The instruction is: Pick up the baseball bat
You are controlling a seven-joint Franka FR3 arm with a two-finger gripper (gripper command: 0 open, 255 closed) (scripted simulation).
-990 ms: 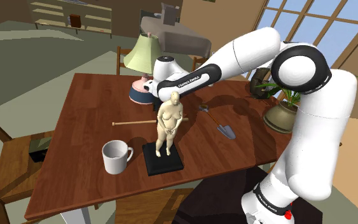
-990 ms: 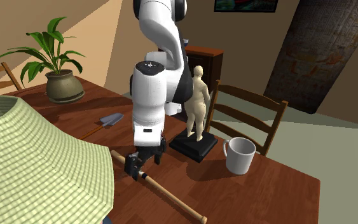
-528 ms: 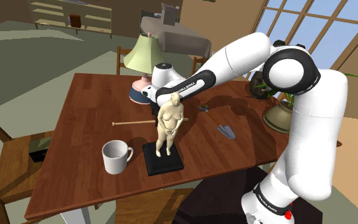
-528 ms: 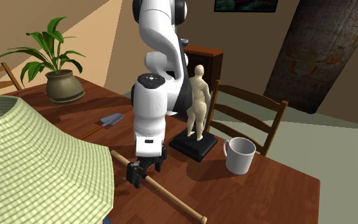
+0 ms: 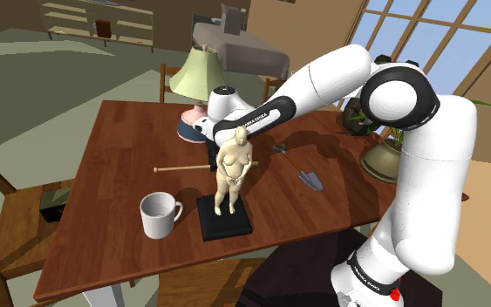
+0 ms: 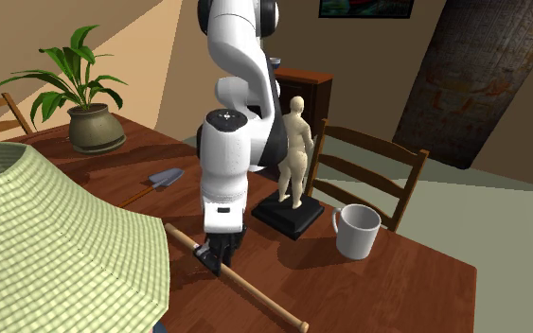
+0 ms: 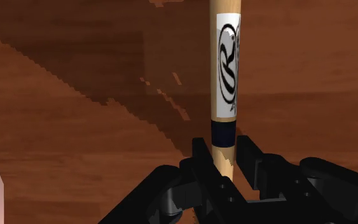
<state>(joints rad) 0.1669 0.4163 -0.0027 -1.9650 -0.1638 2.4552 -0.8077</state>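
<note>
While the table (image 5: 112, 148) bears its whole length, the grasp step is in hand and the lift not yet begun.
The baseball bat (image 7: 224, 76) lies flat, running straight ahead from between my fingers (image 7: 201, 162); my gripper (image 7: 224, 145) is clamped on its shaft just behind the dark band (image 7: 224, 132), though how firmly is hard to judge. Next calls for a straight, level lift.

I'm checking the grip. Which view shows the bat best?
The wrist view: the bat clasped between the gripper's fingers, label clear. The second exterior view shows it lying on the table; the shoulder view, its thin end beside the statue.
</note>
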